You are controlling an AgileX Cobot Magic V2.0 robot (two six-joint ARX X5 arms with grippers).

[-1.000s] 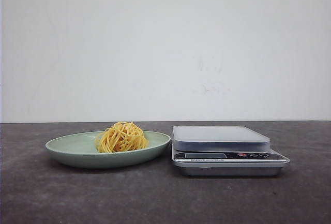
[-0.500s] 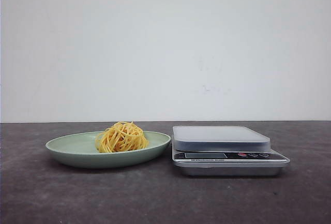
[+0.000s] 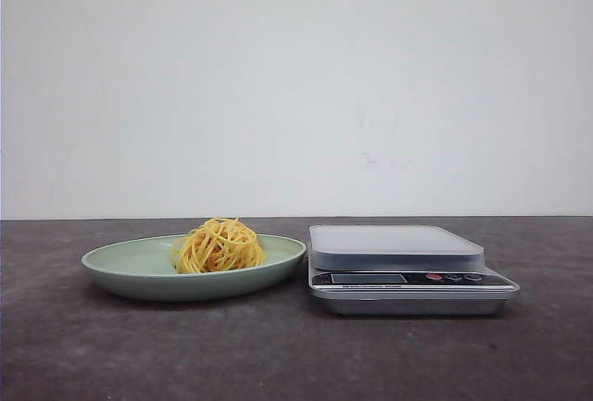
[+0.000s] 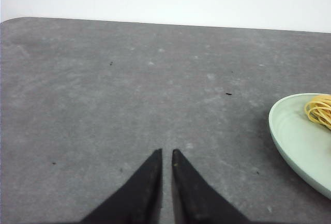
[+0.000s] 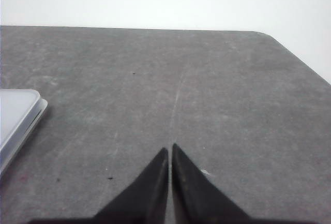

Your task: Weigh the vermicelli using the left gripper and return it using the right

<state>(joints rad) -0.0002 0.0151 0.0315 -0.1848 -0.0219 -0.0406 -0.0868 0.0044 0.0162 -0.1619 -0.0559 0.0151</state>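
**Vermicelli sitting in the plate, scale platform bare**

Vermicelli, a round yellow nest of thin strands [image 3: 220, 245], is lying in the shallow pale green oval plate [image 3: 130, 267], a little right of the plate's middle. The flat silver digital kitchen scale [image 3: 398, 248] is standing just to the right of the plate, almost touching its rim, and its weighing platform is carrying nothing. The dark grey table [image 3: 278, 355] is holding both.

The left gripper [image 4: 166, 154] is hanging over bare table to the left of the plate, its two black fingers nearly together with only a thin slit between them. The right gripper [image 5: 169, 150] is hanging over bare table to the right of the scale, its fingers pressed together. Neither is holding anything.

This arrangement is fitting two stages: the nest waiting to be weighed, or the nest already brought back after weighing.

Risks, as I am judging them: the strands are looking loose, so a pinch at the edge of the nest may be pulling out only a few threads or dropping some on the table. The plate is light and shallow, so a finger touching its rim may be tipping or sliding it against the scale. A nest set near the platform's edge may be rolling off.
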